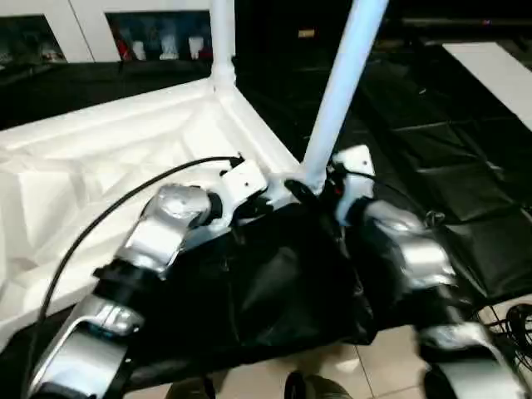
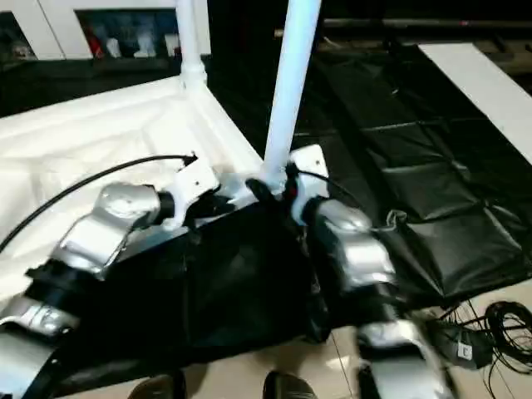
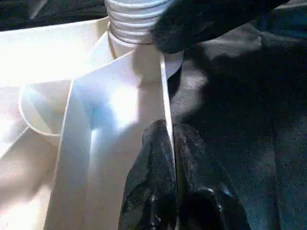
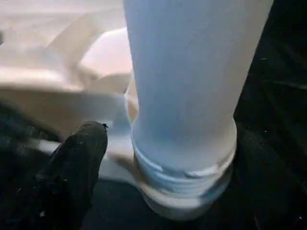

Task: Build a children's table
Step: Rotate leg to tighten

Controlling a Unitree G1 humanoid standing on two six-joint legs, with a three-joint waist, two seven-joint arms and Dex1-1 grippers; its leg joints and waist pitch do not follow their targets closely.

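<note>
**Second leg seated at the near corner socket**

Head views: The white plastic table top (image 1: 91, 166) lay upside down, ribbed underside up, on a black sheet (image 1: 274, 291). One long tapered white leg (image 1: 221, 41) stood upright in the far corner socket. A second white leg (image 1: 345, 83) rose, leaning slightly, from the near corner socket. Both silver forearms converged on that near corner, probably so that one could steady the top while the other worked the leg.

Left wrist view: The left end effector (image 3: 173, 158) had its two black fingers pinched together on the thin white side wall (image 3: 163, 96) of the table top just short of the near corner socket, apparently bracing the top against turning. The ridged base of the second leg sat in that socket.

Right wrist view: One black finger (image 4: 79, 158) of the right end effector lay just beside the second leg's threaded collar (image 4: 184, 172); whether it gripped the leg I cannot tell. Threads remained exposed, so the leg looked not fully screwed home.
</note>
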